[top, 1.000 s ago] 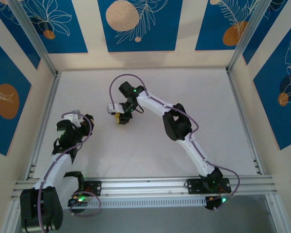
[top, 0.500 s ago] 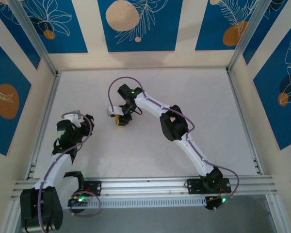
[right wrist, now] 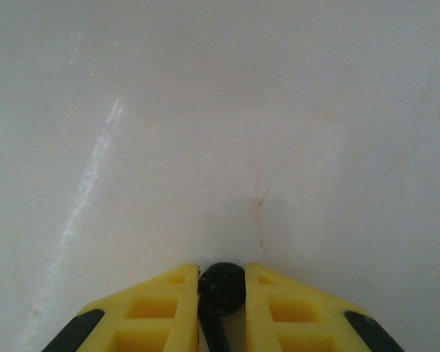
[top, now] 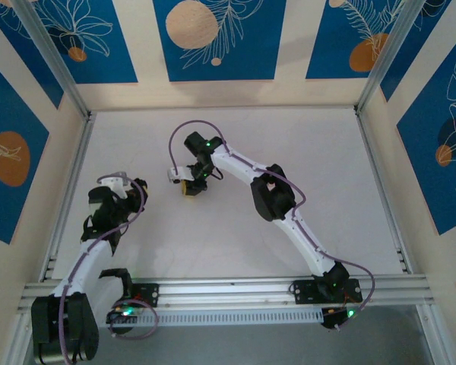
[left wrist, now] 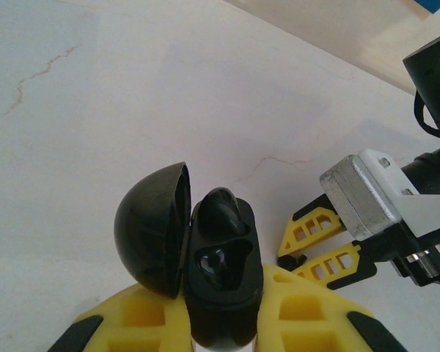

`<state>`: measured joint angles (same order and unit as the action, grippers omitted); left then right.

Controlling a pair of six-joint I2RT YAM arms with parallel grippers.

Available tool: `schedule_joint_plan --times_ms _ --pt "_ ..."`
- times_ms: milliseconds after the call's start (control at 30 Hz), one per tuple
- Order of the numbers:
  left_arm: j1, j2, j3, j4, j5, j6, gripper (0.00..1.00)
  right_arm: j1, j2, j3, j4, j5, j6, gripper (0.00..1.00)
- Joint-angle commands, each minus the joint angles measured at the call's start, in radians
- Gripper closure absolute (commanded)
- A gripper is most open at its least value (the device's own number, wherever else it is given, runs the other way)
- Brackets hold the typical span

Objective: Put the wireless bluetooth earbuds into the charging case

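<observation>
My left gripper (left wrist: pixel 224 297) is shut on a black charging case (left wrist: pixel 225 323), lid (left wrist: pixel 150 231) swung open to the left. One black earbud (left wrist: pixel 221 213) sits in the case's upper socket; the lower socket (left wrist: pixel 220 264) is bare. In the right wrist view my right gripper (right wrist: pixel 221 282) is shut on a second black earbud (right wrist: pixel 221 287), low over the white table. That gripper (left wrist: pixel 315 246) hangs just right of the case. From above, the left gripper (top: pixel 123 196) and the right gripper (top: pixel 188 187) stand apart. The pale pink earbuds are out of view.
The white tabletop (top: pixel 289 144) is walled by blue and cream panels, with metal rails along the left edge (top: pixel 64 198) and the near edge (top: pixel 235 287). The right arm's elbow (top: pixel 270 199) reaches across the table's middle.
The right arm has come down slightly and shut its gripper on the black earbud. The left arm and case have stayed put.
</observation>
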<state>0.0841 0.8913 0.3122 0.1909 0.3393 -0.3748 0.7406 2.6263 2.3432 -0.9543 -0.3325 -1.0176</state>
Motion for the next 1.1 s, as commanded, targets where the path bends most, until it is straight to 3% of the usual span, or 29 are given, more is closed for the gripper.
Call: schedule_joint_plan --times_ms 0,533,800,967,1067 --pt "0.013 -0.002 0.033 -0.028 0.022 0.040 0.86 0.006 -0.069 -0.092 -0.057 0.048 0.042 0.82" --pt "-0.044 0.003 0.037 -0.007 0.066 0.036 0.87 -0.030 -0.484 -0.819 0.155 0.206 0.347 0.82" --pt "-0.100 -0.005 0.055 -0.028 0.046 0.042 0.88 -0.037 -0.568 -1.022 0.135 0.294 0.502 0.81" --pt "-0.134 -0.001 0.070 -0.040 0.032 0.046 0.88 -0.031 -0.606 -1.037 0.145 0.280 0.545 0.80" --pt "-0.144 -0.006 0.075 -0.045 0.021 0.051 0.88 -0.023 -0.628 -1.011 0.132 0.282 0.563 0.72"
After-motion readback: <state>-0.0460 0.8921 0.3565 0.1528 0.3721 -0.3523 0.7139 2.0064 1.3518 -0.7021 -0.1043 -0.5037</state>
